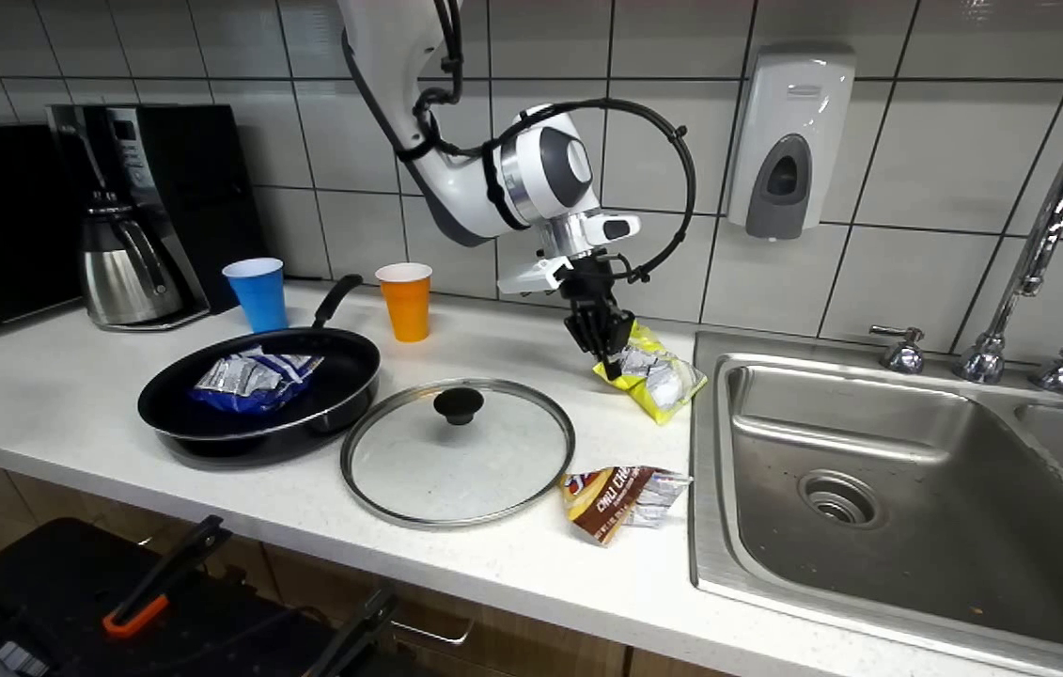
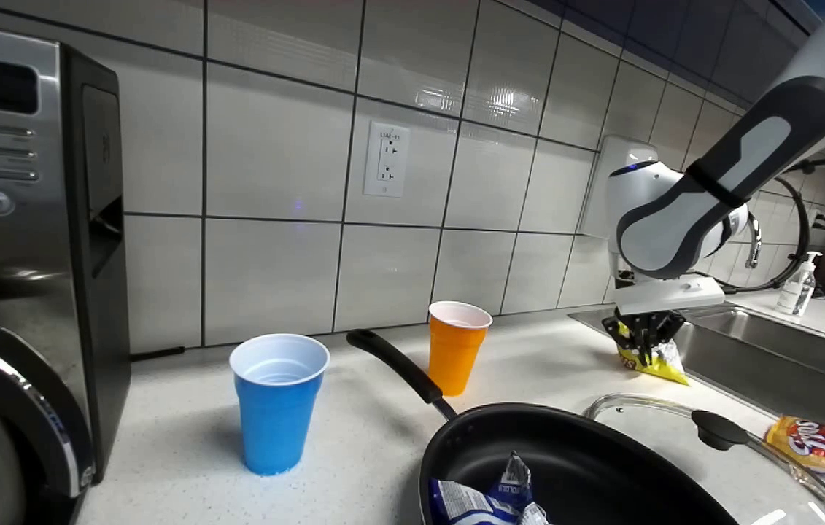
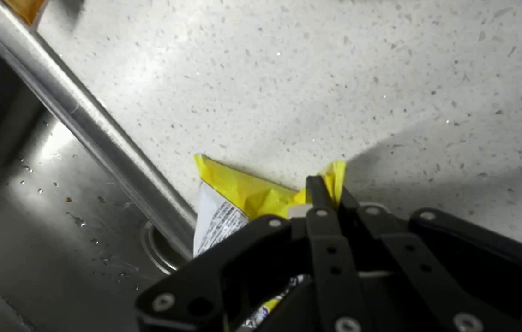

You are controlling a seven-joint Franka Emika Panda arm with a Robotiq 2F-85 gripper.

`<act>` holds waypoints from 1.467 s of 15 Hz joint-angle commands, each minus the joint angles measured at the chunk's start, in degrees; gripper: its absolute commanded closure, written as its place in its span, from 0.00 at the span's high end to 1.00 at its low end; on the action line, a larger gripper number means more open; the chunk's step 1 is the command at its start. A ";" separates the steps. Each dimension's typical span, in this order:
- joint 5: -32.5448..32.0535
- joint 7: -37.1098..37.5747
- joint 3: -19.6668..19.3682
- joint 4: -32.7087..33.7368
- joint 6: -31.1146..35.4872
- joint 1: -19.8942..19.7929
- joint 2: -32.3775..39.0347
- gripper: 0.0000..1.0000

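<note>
The orange cup (image 1: 406, 303) and yellow bag (image 1: 667, 384) leave passing room between them, though a knobbed lid (image 1: 493, 470) obstructs the front.

My arm (image 2: 718, 182) reaches in from the right; jaws point down onto the yellow bag (image 2: 669, 362), tips close together. Bag's on the counter (image 2: 179, 437), far right, just beside the sink (image 2: 762, 364). Orange snack bag (image 2: 813, 443) nearer and further right, also by the sink, right of the glass lid (image 2: 769, 485). Black pan (image 2: 594, 467) near, left of the lid, partly hiding it; crumpled blue wrapper (image 2: 481, 507) inside, both cut off at the bottom of my view. Pan handle (image 2: 395, 364) points far-left, between blue cup (image 2: 279, 415) and orange cup (image 2: 456, 357), both upright. Coffee machine (image 2: 18, 240) at left edge, outlet (image 2: 386, 160) on far wall (image 2: 273, 146). Pump bottle (image 2: 797, 288) past the sink.
</note>
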 commanded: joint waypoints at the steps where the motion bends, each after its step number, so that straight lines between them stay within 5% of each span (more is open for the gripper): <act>1: -0.40 1.86 -2.16 0.31 -1.46 2.17 -0.60 0.00; 9: -1.71 6.20 -4.65 -1.73 -5.74 6.26 -4.73 0.00; 22: -7.47 15.26 -1.20 -14.24 -7.12 11.00 -18.41 0.00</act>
